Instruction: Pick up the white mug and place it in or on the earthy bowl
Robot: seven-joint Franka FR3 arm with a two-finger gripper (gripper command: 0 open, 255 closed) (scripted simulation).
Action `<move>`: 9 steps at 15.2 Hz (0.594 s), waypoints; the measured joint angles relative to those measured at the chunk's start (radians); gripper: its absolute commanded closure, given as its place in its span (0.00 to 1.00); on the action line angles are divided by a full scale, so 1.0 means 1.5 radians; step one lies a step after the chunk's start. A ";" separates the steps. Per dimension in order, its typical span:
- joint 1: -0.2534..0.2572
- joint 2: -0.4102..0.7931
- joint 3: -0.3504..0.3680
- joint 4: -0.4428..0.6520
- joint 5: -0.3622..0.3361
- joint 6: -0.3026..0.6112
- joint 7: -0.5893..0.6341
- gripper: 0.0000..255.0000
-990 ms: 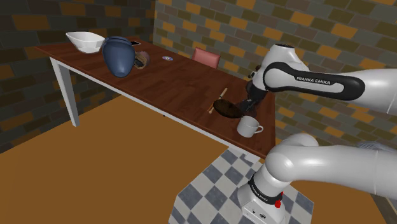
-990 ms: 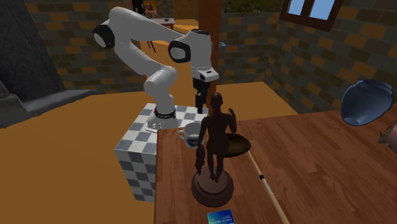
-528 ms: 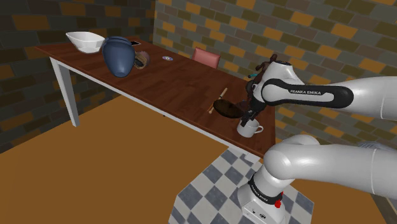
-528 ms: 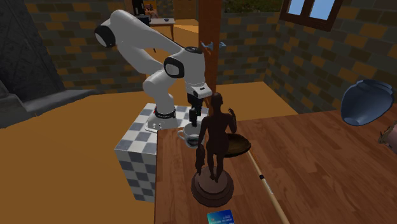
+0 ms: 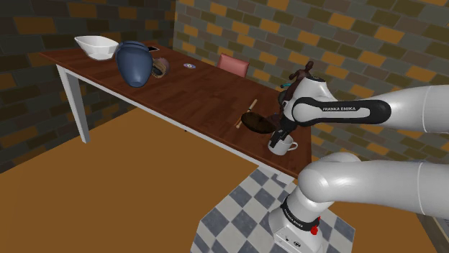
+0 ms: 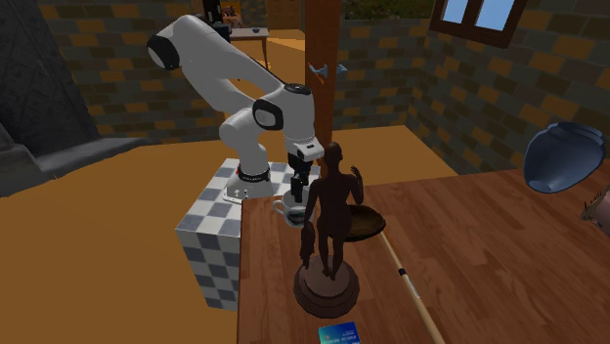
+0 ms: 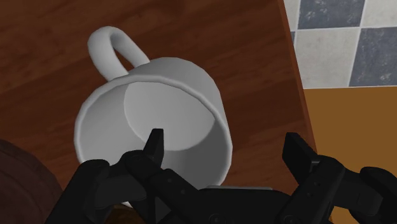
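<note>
Table [image 5: 201,100]: long brown wooden top. The white mug [image 5: 282,146] stands upright on it near the end beside the stand, close to the edge.
Arm [image 5: 345,109]: white with dark joints, bent over the end of the table, its wrist directly above the mug.
Stand [image 5: 241,208]: checkered grey-and-white box on the floor, just past the table end where the mug sits.
Blue vase [image 5: 134,62]: well apart from the mug, toward the far end of the table.
White bowl [image 5: 97,47]: farther from the mug than the vase, at the far corner.
Figurine [image 6: 330,210]: dark brown human figure on a round base, near the mug, on the table.
Dark brown bowl [image 5: 257,123]: shallow, just beside the mug. I cannot tell whether the two touch.
Stick [image 6: 412,289]: thin and pale wooden, lying flat beyond the bowl from the mug.
Tool [image 7: 224,137]: lowered onto the mug's rim, fingers apart. One finger [image 7: 154,145] reaches inside the mug's mouth and the other [image 7: 299,156] hangs outside with a gap to the wall. Nothing is gripped.
Mug detail: empty, with the handle on the side away from the fingers.
</note>
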 measured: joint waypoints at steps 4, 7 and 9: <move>0.000 0.001 0.000 0.000 0.000 0.001 0.000 0.00; 0.000 0.001 0.000 0.000 0.000 0.001 0.000 1.00; 0.000 0.001 0.000 0.000 0.000 0.001 0.000 1.00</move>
